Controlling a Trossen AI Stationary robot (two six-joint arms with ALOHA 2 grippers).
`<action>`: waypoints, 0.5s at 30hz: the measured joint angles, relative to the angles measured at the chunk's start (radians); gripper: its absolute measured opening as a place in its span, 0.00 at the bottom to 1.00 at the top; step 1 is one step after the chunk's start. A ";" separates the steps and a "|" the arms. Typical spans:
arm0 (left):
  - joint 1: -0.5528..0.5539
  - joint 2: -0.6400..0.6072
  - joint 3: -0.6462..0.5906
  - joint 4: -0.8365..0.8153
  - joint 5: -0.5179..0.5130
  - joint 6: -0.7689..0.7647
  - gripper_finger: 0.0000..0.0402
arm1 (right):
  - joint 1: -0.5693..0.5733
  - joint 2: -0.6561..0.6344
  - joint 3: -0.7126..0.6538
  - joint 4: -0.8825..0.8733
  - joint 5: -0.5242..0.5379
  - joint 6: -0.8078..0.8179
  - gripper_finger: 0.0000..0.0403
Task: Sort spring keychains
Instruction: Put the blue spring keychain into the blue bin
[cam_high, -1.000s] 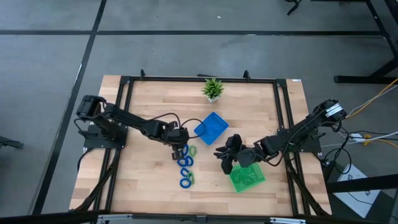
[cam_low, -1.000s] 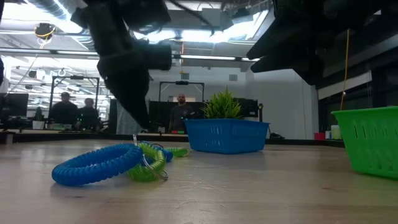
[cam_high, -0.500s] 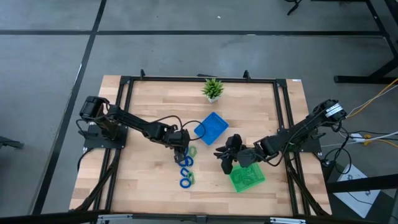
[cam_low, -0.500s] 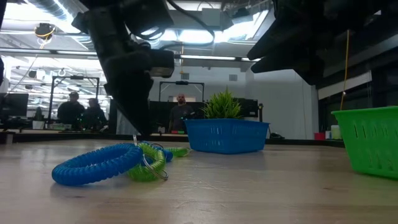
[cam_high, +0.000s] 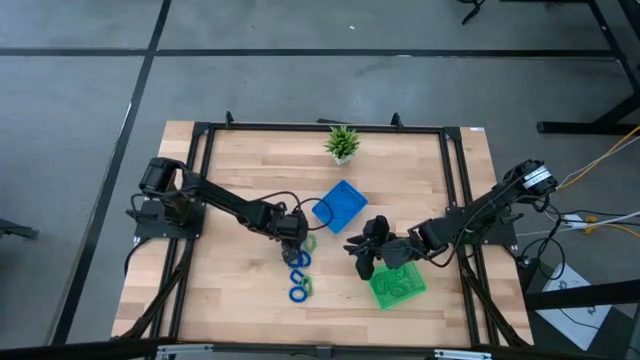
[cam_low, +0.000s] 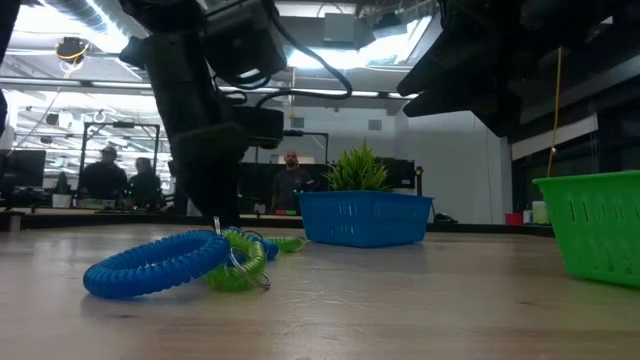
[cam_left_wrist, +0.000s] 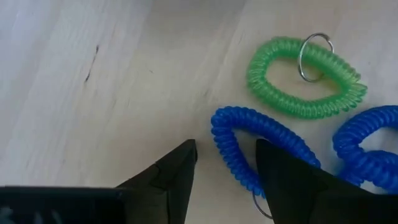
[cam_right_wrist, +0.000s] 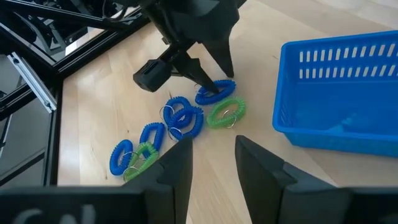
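Several coiled plastic spring keychains (cam_high: 299, 268) unsorted mid-frame; left gripper (cam_left_wrist: 225, 163) spread over blue coil (cam_left_wrist: 261, 149); right gripper (cam_right_wrist: 211, 163) parted, empty.

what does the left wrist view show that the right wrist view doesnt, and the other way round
Only the left wrist view: the metal ring on the green keychain up close, and the left gripper from behind, open astride the end of a blue keychain.

Only the right wrist view: the blue tray, the rest of the keychains trailing off along the table, the left arm's body from outside, and the open right gripper well short of them.

Both: that blue keychain, the green one beside it, and the wooden table.
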 joint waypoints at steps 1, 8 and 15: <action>0.000 0.002 0.000 -0.003 -0.002 0.000 0.40 | 0.000 0.000 0.000 0.000 0.000 0.000 0.30; 0.001 -0.013 -0.003 -0.004 0.001 0.027 0.25 | 0.000 0.000 0.000 -0.002 0.000 -0.001 0.30; 0.001 -0.018 -0.004 -0.007 -0.021 0.054 0.03 | 0.000 0.000 0.000 -0.003 0.000 -0.001 0.30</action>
